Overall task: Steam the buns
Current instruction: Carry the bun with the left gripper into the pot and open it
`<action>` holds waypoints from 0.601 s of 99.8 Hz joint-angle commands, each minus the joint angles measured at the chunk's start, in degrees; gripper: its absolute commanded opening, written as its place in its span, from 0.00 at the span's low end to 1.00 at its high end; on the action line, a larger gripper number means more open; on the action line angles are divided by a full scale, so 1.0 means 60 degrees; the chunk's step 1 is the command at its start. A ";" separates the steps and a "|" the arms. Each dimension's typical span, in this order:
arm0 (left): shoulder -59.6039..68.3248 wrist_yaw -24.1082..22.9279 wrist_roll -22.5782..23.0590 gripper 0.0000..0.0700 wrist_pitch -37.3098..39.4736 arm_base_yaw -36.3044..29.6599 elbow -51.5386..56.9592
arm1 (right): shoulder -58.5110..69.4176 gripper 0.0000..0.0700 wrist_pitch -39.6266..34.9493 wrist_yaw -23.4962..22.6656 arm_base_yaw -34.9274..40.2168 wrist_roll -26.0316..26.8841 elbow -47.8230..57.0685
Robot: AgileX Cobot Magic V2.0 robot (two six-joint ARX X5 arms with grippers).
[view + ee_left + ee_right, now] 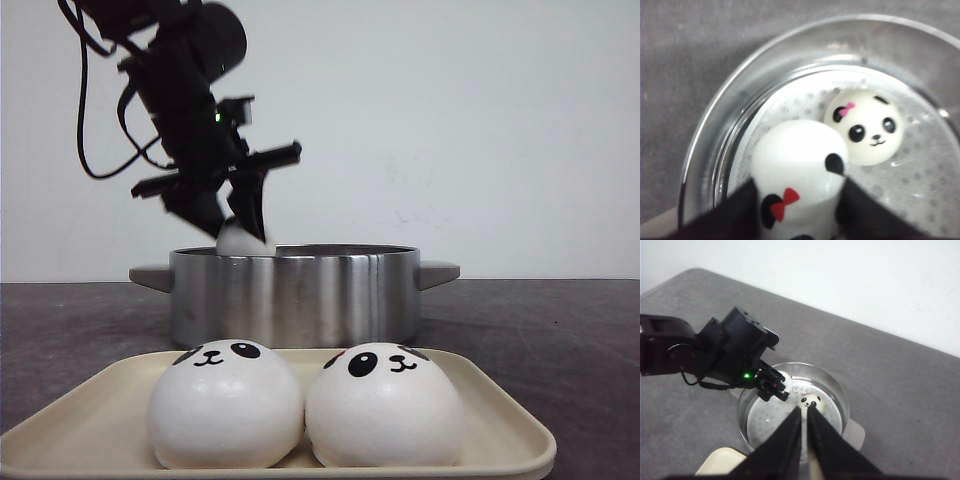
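The left gripper (232, 215) is opening around a smooth white panda bun with a red bow (797, 177), letting it go just over the rim of the steel pot (295, 295) — its black fingers (740, 212) are at the bun's flanks. Below it, on the pot's perforated metal steamer plate (920, 175), lies a second bun with a pink bow (863, 126), face up and apart from the red-bowed one. The pot is round, brushed and shiny, with two stubby grey side handles (438, 272). The right gripper (804, 435) hangs high above the pot, its dark tapered fingers drawn nearly together with nothing between them. Nearer the camera, a cream rounded-corner tray (500, 425) carries two more domed glossy buns (226, 403) side by side, touching, on the grey matte tabletop (560, 330).
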 commanded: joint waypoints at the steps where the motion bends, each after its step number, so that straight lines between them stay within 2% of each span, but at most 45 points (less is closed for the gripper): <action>1: 0.0237 0.0004 0.0087 0.71 0.0109 -0.0022 0.0186 | 0.0091 0.02 -0.0007 0.0036 0.0113 0.0106 0.0168; 24: 0.0266 0.0025 0.0087 0.75 0.0211 0.0011 0.0186 | 0.0102 0.02 -0.0288 0.0051 0.0113 0.0109 0.0160; 31: 0.0237 0.0058 0.0091 0.80 -0.0025 0.0011 0.0204 | 0.0106 0.02 -0.0397 0.0051 0.0109 0.0106 0.0157; 38: 0.0142 0.0058 -0.0051 0.80 -0.0452 0.0069 0.0291 | 0.0113 0.02 -0.0433 0.0175 0.0102 0.0106 0.0058; 50: -0.0339 0.0058 -0.0430 0.79 -0.0652 0.0095 0.0291 | 0.0113 0.02 -0.0495 0.0379 0.0015 0.0109 -0.0619; 60: -0.1086 0.0058 -0.0525 0.79 -0.0645 0.0091 0.0291 | 0.0109 0.02 -0.0448 0.0055 -0.0266 0.0248 -0.1687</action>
